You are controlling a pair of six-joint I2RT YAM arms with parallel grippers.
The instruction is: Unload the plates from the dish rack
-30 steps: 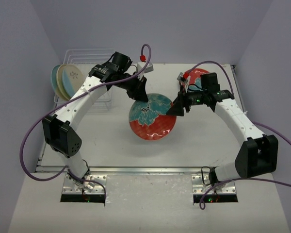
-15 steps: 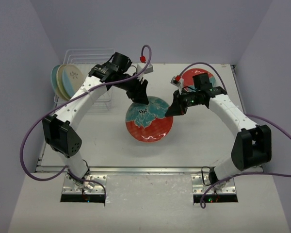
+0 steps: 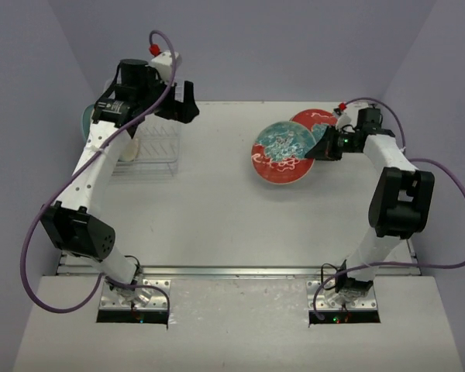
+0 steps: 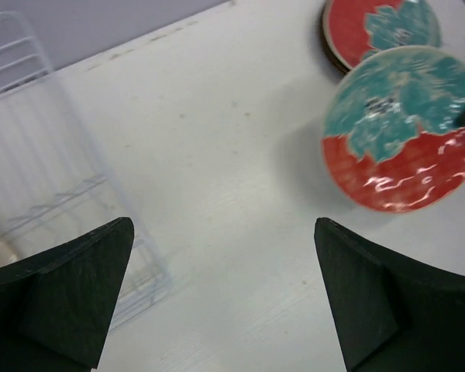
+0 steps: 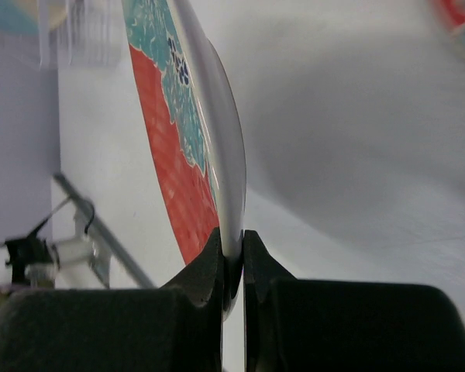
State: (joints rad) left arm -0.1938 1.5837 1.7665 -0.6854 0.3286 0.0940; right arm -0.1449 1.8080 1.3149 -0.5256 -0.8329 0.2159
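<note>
My right gripper (image 3: 323,147) is shut on the rim of a red plate with teal-and-white patches (image 3: 281,152), held partly over a second red plate (image 3: 316,118) lying at the back right. In the right wrist view the jaws (image 5: 232,246) pinch the plate's edge (image 5: 187,147). My left gripper (image 3: 183,101) hangs open and holds nothing, above the right end of the white wire dish rack (image 3: 152,146). The left wrist view shows its fingers (image 4: 77,287) wide apart over the table, with the rack (image 4: 31,147) at left and both red plates (image 4: 403,128) at right. A teal plate edge (image 3: 85,121) shows behind the left arm.
Purple cables loop from both arms. Walls close the table at the back and both sides. A metal rail (image 3: 232,271) runs along the near edge by the arm bases.
The left gripper let go of the red plate, opened and swung back left over the rack. The right gripper shut on the plate's rim and carried it right, toward the other red plate.
</note>
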